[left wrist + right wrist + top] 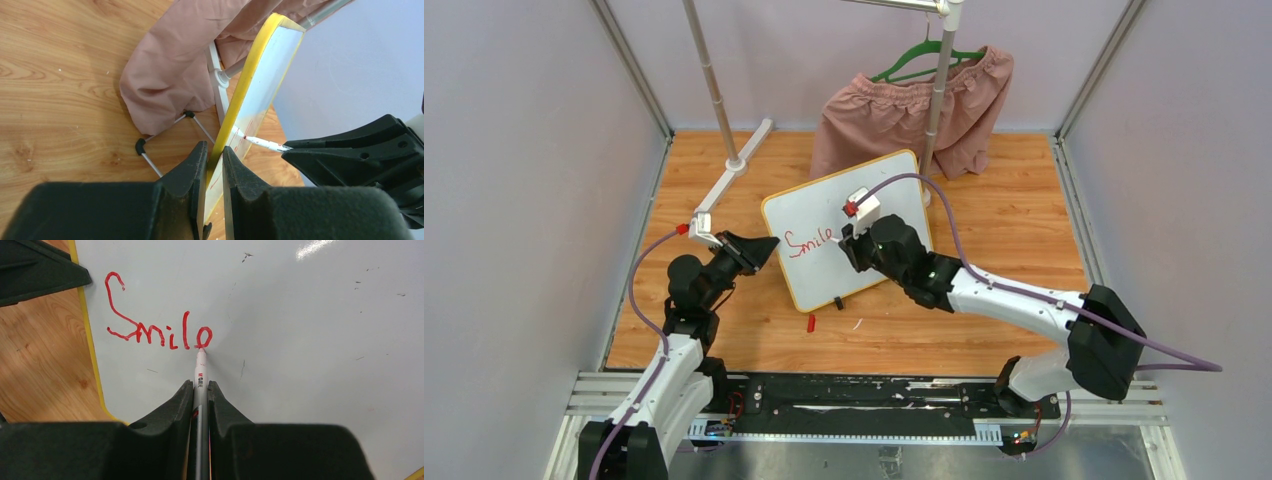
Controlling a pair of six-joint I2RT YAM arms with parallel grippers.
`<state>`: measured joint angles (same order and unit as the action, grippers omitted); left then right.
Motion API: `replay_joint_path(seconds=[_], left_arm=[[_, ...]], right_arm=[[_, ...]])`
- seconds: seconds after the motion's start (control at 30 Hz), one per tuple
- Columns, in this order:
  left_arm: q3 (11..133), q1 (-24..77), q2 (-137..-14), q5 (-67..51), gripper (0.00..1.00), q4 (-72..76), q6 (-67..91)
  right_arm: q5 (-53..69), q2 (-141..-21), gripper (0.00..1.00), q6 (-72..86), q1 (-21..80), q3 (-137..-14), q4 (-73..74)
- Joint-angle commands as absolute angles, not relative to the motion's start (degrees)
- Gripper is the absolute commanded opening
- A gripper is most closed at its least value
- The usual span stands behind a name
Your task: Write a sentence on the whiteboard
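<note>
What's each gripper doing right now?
Left gripper: closed on the whiteboard, clamping its yellow rim.
Right gripper: closed on the marker, tip against the whiteboard.

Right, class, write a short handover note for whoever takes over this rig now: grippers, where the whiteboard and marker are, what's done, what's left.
Left gripper: shut on the yellow edge of the whiteboard, steadying it.
Right gripper: shut on the marker, tip touching the board at the last letter.
Done: "Smile" in red.
Left: the rest of the sentence; bare board lies right of the word.
</note>
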<state>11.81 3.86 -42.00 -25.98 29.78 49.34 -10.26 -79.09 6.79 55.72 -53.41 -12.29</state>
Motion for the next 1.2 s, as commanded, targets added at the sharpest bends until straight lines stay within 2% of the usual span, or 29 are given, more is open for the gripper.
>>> replay_joint_path(seconds=[0.0,0.7,0.93,1.17], left_arm=[[11.80,3.70,-41.76,-27.51,0.00,30.58,49.75],[11.72,3.69,-41.73,-27.73,0.00,30.58,49.83],[11.85,3.76,-41.54,-27.86,0.00,30.57,49.83],[11.70,3.75,-41.66,-27.95,0.00,30.54,49.84]], right_arm=[[-11.58,-77.89,0.00,7.39,55.97,-51.67,-11.35],[-13.73,-75.37,0.00,6.18,54.86,-51.39,-10.40],[-9.14,-70.32,0.00,7.09,55.02,-49.82,-13.39],[-11.42,-67.10,0.00,6.06,55.00,-49.30,-10.67]])
